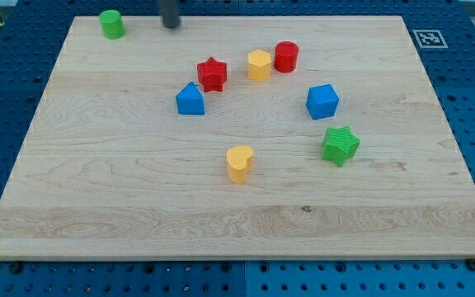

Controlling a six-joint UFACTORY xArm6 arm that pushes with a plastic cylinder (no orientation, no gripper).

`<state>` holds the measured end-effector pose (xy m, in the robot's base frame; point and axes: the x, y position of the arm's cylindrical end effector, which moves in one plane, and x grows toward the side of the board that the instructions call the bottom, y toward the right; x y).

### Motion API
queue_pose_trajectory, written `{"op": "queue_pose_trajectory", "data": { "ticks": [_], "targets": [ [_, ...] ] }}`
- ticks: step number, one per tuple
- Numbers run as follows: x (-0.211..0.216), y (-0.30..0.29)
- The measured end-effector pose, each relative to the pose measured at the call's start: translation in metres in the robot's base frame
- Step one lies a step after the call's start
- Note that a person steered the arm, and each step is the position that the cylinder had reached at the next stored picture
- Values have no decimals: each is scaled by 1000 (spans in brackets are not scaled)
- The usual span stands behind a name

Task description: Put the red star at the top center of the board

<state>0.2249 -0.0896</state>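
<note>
The board is pale wood, lying on a blue perforated table.

At the view's far left, close to the board's top edge, stands a green cylinder, well apart from every other block.

Just to its right, at the top edge, my tip comes down from the view's top as a dark rod. It touches no block. It carries no jaws, so it has hold of nothing. The red star lies below it and to the right, well apart.

Next comes a blue block with a peaked top, perhaps a triangle. It sits just below and left of the red star, near it; I cannot tell if they touch.

The red star is a solid bright red block with short blunt points and a flat top. It stands upright in the board's upper middle, a little left of centre and short of the top edge.

Lower down, near the board's centre, is a yellow heart, alone.

Right of the star, a yellow block, seemingly hexagonal, stands just beside a red cylinder.

Further right sits a blue cube, and below it a green star.

A black and white marker lies beyond the board's top right corner.
</note>
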Motion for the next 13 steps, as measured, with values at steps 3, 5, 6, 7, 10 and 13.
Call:
{"op": "queue_pose_trajectory", "data": {
  "ticks": [3,5,6,7,10,13],
  "targets": [
    [31,33],
    [33,25],
    [72,10],
    [88,-47],
    [137,25],
    [136,59]
  ]
}}
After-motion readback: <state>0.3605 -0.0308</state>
